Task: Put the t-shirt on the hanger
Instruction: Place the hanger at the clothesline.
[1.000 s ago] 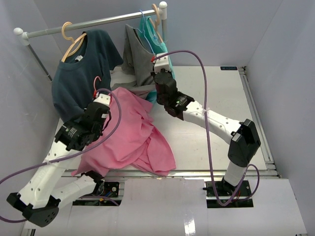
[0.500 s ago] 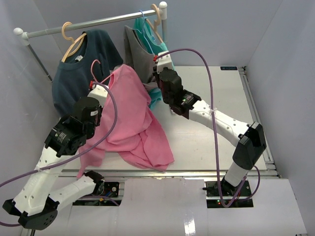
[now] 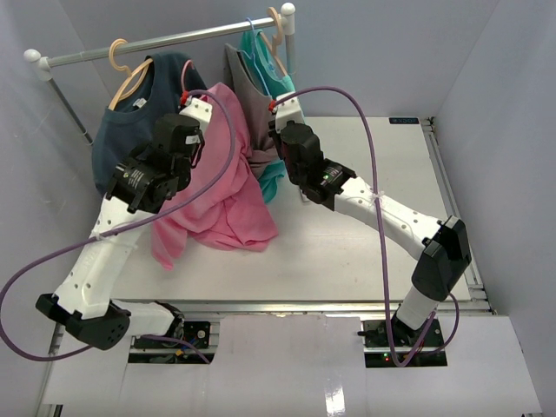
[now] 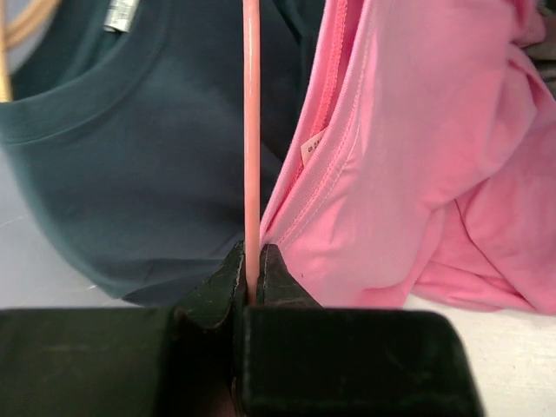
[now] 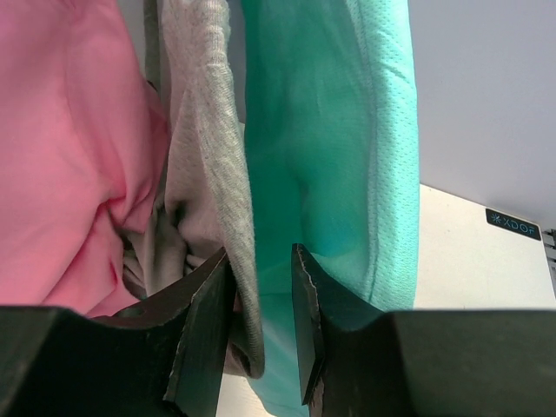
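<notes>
Pinches pink hanger in left gripper, right gripper agape; t-shirt at 3 o'clock, likely limp: grip collar.

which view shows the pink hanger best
Left wrist: the pink hanger runs straight up the frame as a thin rod, pinched between the left fingers, with the pink t-shirt hanging right of it. Top external shows only a sliver of its hook by the left arm's wrist; the rest is hidden. Right wrist shows none of it.
</notes>
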Robot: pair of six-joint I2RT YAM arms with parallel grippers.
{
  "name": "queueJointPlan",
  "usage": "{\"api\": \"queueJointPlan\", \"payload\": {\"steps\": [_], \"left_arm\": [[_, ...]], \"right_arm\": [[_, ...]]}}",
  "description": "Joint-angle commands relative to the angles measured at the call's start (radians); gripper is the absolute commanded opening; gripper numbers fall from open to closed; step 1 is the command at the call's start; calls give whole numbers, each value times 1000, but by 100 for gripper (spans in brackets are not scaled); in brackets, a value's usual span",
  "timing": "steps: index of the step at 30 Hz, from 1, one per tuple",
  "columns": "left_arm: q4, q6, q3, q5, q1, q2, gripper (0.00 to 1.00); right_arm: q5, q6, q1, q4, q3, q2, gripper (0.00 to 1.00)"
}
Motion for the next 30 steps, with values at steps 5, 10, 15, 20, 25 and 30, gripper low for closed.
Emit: {"api": "queueJointPlan", "payload": {"steps": [5,10,15,20,25,30], "left_arm": [[191,55,32,170,21,2,0],[248,91,75,201,33,78,0],[269,89,84,204,95,101,0],[292,84,94,262,129,106,0],[303,78,99,327,194,122,0],[288,73,171,383,260,192,0]], "right_arm": [[-56,13,-2,20,-35,-110,40],[-129,51,-2,78,-161,-226,55],[-187,89,-2,231,-391,-419,72],[-164,106,-1,241,-482,-611,79],[-116,106,-1,235,-538,-799,82],[-70,100,-1,168,-525,-953,84]]}}
